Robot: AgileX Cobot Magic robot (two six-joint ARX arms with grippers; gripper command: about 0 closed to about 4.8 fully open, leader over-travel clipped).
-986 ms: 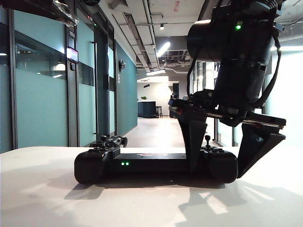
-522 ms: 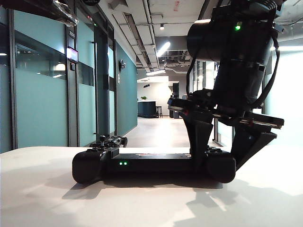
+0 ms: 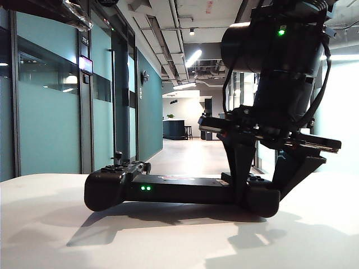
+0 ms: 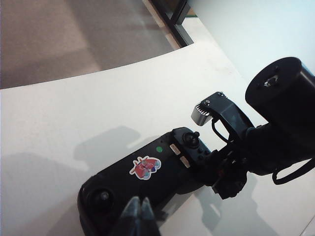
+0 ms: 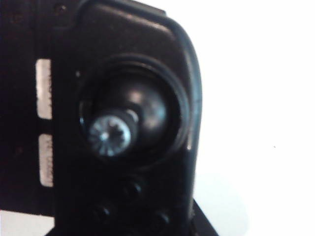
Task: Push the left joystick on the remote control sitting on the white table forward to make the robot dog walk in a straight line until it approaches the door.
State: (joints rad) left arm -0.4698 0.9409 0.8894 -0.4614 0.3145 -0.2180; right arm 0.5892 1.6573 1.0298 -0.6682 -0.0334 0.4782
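Observation:
The black remote control lies on the white table, its left end tipped slightly up. The left joystick stands on the left handle, and in the left wrist view the left joystick is a dark knob. My right gripper is shut on the remote's right handle, one finger on each side. The right wrist view is filled by the other thumbstick. My left gripper is shut and empty, hovering high above the table. A low dark shape shows past the left handle; whether it is the robot dog I cannot tell.
Beyond the table a long corridor runs away from me, with teal glass walls and doors along its left side. The table's far edge curves off to bare floor. The right arm's bulky wrist stands over the remote's right end.
The right gripper's fingers have closed in on the right handle. The remote has slid a little left and its left end has lifted. The left arm has stayed still.

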